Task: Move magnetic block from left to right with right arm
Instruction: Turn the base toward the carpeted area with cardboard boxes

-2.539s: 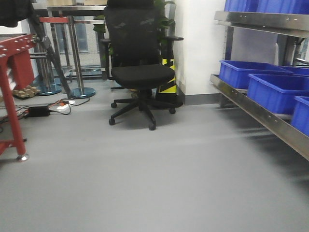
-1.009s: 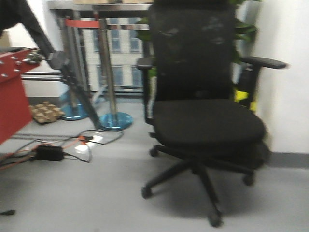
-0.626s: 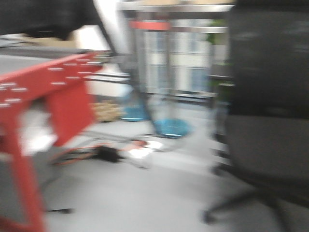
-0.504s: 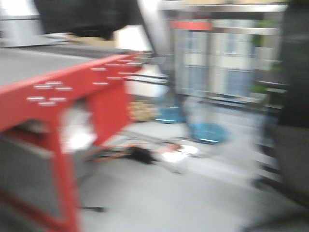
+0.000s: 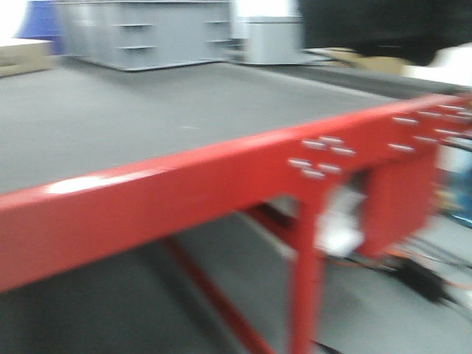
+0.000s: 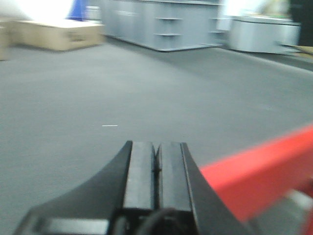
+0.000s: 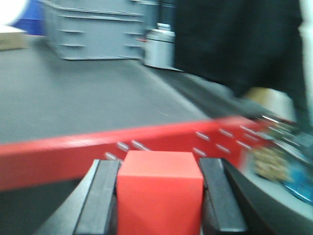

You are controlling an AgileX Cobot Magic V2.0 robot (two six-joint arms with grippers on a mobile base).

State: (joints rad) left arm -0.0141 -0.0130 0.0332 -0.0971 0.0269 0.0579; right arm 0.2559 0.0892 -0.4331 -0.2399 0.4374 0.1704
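In the right wrist view the magnetic block (image 7: 160, 193), a plain bright-red cube, sits squeezed between the two black pads of my right gripper (image 7: 160, 169), which is shut on it. It hangs just in front of the red frame edge of the table (image 7: 73, 152). The left wrist view shows my left gripper (image 6: 156, 152) shut, its pads pressed together with nothing between them, over the grey tabletop (image 6: 122, 98) near the red edge (image 6: 259, 171). Neither gripper appears in the blurred front view.
A red-framed table with a grey top (image 5: 147, 125) fills the front view. Grey plastic crates (image 5: 147, 29) stand at its far side, with a cardboard box (image 6: 56, 34) at the far left. Cables (image 5: 420, 273) lie on the floor under the table's right end.
The front view has swung left, from the office chair and floor across to the red table, which now fills the frame. The picture stays motion-blurred.
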